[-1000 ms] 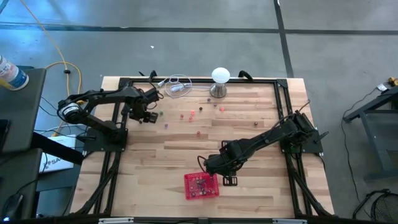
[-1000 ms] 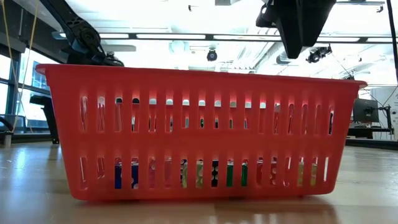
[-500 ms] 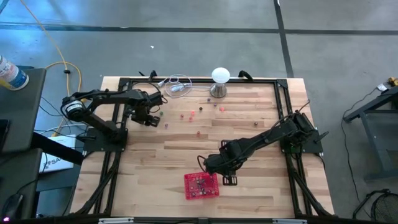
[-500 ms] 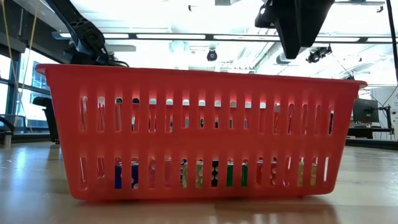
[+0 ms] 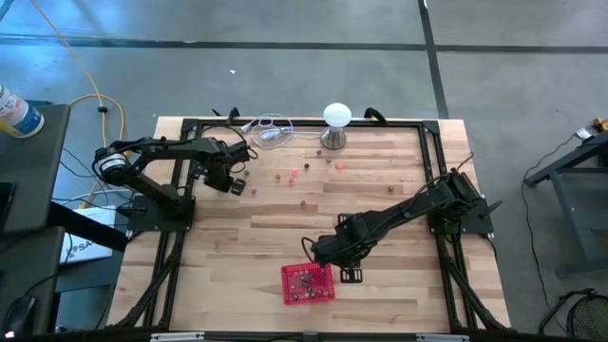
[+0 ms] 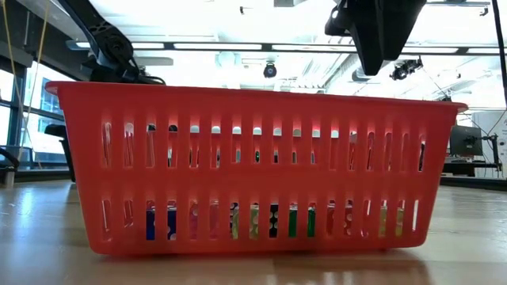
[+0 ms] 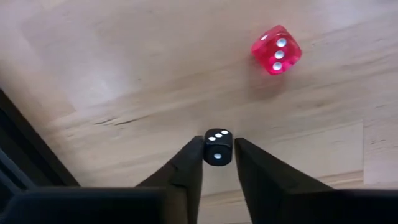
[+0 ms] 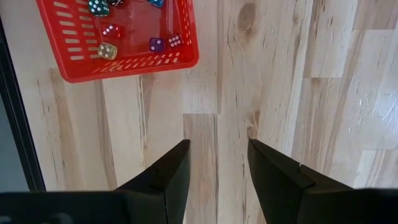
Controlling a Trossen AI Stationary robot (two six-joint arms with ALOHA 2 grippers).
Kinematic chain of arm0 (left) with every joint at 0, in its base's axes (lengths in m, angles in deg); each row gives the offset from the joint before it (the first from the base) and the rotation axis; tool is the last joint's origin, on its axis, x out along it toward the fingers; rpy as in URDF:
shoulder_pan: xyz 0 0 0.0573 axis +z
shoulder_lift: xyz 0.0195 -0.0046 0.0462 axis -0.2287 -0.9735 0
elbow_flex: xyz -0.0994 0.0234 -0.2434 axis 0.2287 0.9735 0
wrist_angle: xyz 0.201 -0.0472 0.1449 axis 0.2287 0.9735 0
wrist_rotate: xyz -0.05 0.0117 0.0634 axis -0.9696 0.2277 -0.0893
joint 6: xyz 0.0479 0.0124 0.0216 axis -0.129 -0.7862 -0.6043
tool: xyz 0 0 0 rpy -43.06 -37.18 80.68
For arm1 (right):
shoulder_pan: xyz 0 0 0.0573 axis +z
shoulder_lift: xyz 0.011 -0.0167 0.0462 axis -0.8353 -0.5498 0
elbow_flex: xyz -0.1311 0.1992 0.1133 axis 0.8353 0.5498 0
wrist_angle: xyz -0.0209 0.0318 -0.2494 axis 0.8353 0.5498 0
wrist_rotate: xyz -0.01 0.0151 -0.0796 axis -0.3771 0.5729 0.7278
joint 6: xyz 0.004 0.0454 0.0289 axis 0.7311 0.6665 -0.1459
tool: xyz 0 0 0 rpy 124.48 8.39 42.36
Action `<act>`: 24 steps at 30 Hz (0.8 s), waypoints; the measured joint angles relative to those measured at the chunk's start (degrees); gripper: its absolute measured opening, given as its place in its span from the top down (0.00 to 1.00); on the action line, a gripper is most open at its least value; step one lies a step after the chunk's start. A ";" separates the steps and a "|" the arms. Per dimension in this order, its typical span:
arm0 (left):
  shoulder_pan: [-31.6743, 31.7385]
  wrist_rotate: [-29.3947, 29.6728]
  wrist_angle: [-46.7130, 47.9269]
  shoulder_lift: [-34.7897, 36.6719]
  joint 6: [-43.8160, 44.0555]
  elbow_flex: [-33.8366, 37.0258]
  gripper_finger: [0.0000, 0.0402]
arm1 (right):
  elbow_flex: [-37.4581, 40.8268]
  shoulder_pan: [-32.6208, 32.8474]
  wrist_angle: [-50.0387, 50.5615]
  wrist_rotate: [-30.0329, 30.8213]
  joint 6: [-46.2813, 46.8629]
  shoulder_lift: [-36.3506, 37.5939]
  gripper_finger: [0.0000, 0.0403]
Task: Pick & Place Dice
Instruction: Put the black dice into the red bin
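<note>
My left gripper (image 7: 218, 151) has its two fingers closed on a black die (image 7: 218, 147); the die sits pinched between the fingertips, three white pips on its upper face and one on the face toward my camera. In that same wrist picture a clear red die (image 7: 276, 49) lies on the bare wood, apart from the black one, showing three pips in a row. Seen from above, this gripper (image 5: 231, 179) is over the table (image 5: 237, 237) toward ten o'clock, near the far left corner of the wooden top.

My right gripper (image 8: 217, 158) hangs with its fingers spread and nothing between them, only wood planks showing in the gap. From above it (image 5: 318, 252) is near six o'clock on the table, just beside the far edge of the red basket (image 5: 307, 282).

The basket already holds several dice (image 8: 155, 44) in blue, purple, pink, pale yellow and other colours. A few more loose dice (image 5: 294, 175) are scattered on the wood toward twelve o'clock, between my left gripper and the white ball-topped stand (image 5: 335, 124) at the far edge. A tangle of cable (image 5: 269, 129) lies just left of that stand.
</note>
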 joint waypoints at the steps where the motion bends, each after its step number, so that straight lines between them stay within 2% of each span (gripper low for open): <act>1: 0.00 -0.03 0.04 -0.02 0.00 0.00 0.82 | 0.00 0.00 0.00 0.00 -0.02 0.00 0.63; 4: -0.04 0.00 0.18 -0.02 0.00 0.04 0.89 | 0.00 0.00 0.02 0.01 0.00 0.00 0.63; 10: -1.80 -0.71 0.99 1.11 -2.88 -0.07 0.89 | 0.00 0.18 0.18 0.02 0.07 0.00 0.63; 12: -2.81 -2.82 2.76 3.09 -2.99 -0.04 0.89 | 0.00 0.37 0.37 0.10 0.09 0.00 0.63; 14: -4.73 -7.37 3.71 6.45 -4.43 -0.29 0.89 | 0.00 0.40 0.37 0.04 0.27 0.00 0.63; 16: -8.02 -14.47 2.37 11.16 -5.34 -0.74 0.89 | 0.00 0.42 0.49 -0.16 0.80 0.00 0.63; 18: -12.87 -19.18 1.44 16.03 -2.04 -1.01 0.89 | 0.00 0.42 0.67 -0.30 1.45 0.00 0.63; 21: -22.78 -20.34 -3.92 22.93 4.56 -1.84 0.89 | 0.00 0.37 0.68 -0.69 2.68 0.00 0.63; 24: -33.95 -17.71 -15.73 27.53 11.49 -1.86 0.89 | 0.00 0.39 0.61 -1.47 3.98 0.00 0.63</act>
